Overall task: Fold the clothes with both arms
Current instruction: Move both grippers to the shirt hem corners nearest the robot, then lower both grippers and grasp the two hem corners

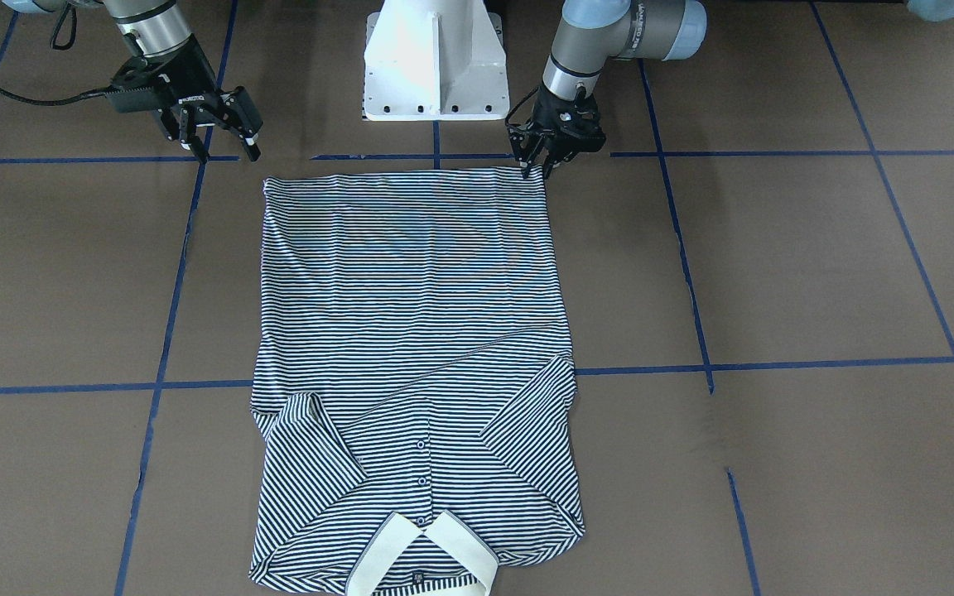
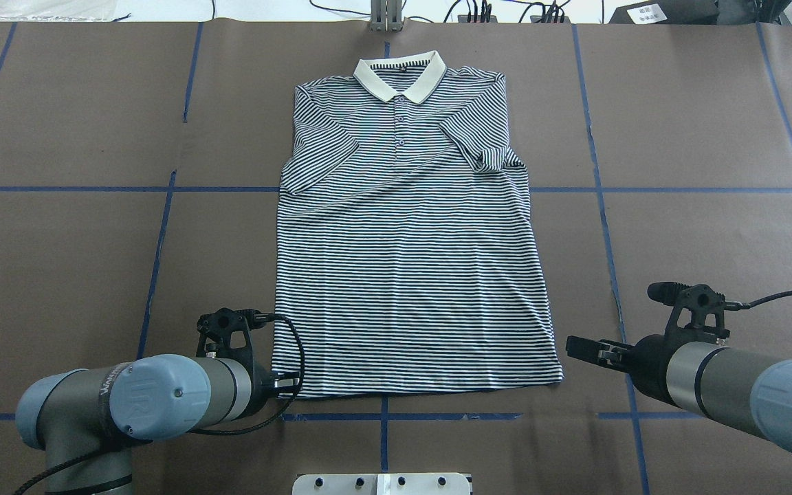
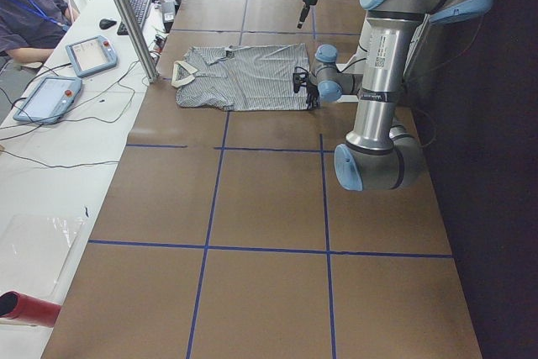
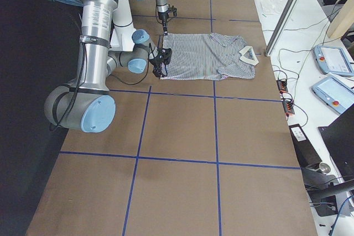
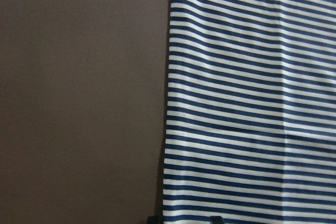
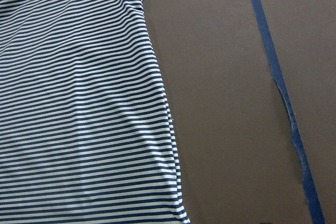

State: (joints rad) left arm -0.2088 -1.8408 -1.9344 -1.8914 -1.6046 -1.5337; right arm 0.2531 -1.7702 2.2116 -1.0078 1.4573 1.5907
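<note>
The striped polo shirt (image 1: 411, 273) lay flat in the middle of the brown surface (image 1: 775, 265). Its hem pointed to the robot and its collar (image 2: 399, 72) pointed away. Both short sleeves (image 1: 311, 447) were folded in over the chest.

The front view showed both tools best. The left tool (image 1: 537, 170) was right at 1 hem corner. Its fingers were a little apart and pinched nothing. I could not tell if they touched the cloth. The right tool (image 1: 227, 153) was near the other hem corner, off the shirt, with its fingers spread wide.

In the overhead view the left arm (image 2: 128, 402) hid most of the left tool. That view showed the whole collar and 3 buttons (image 2: 401, 120). The front view cut the collar off at its bottom edge.

The left wrist view showed 2 dark fingertips (image 5: 214, 220) cut off at the bottom, with the shirt's side edge between them. The right wrist view showed the shirt's other side edge, the surface and 1 line of blue tape (image 6: 278, 77).

The chest logo was too small to make out.
</note>
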